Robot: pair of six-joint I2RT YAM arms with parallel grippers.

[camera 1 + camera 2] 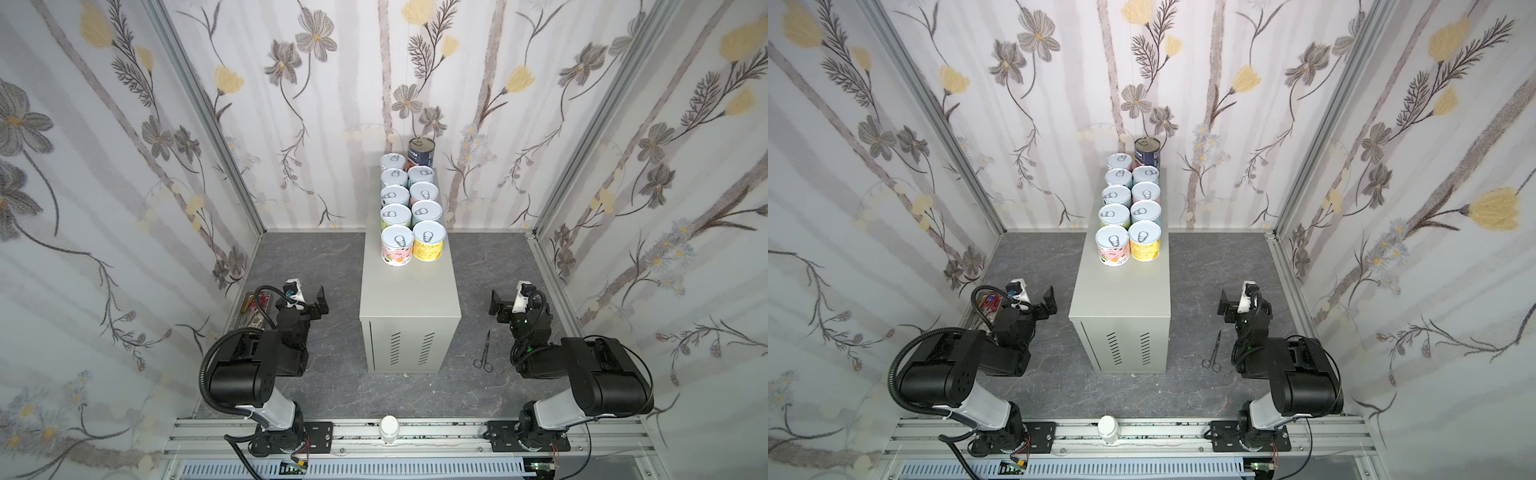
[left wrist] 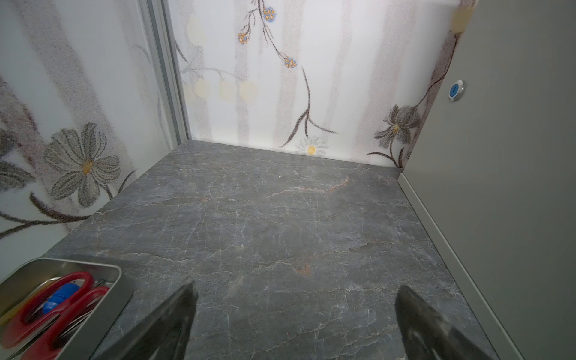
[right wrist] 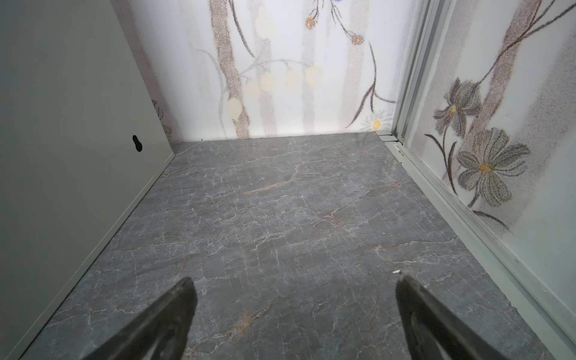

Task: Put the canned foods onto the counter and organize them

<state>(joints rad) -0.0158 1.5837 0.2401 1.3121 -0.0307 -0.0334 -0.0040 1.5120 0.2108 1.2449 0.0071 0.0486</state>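
Marbled floor (image 2: pixel 280 218) everywhere; canned foods (image 1: pixel 395 215) in both top views only.

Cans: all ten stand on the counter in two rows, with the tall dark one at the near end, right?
No. The tall dark can stands at the far end of the counter; both top views show it. The rest holds.

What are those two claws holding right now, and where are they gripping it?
Nothing. The left gripper and the right gripper are both open and empty; the cans stand on the grey cabinet.
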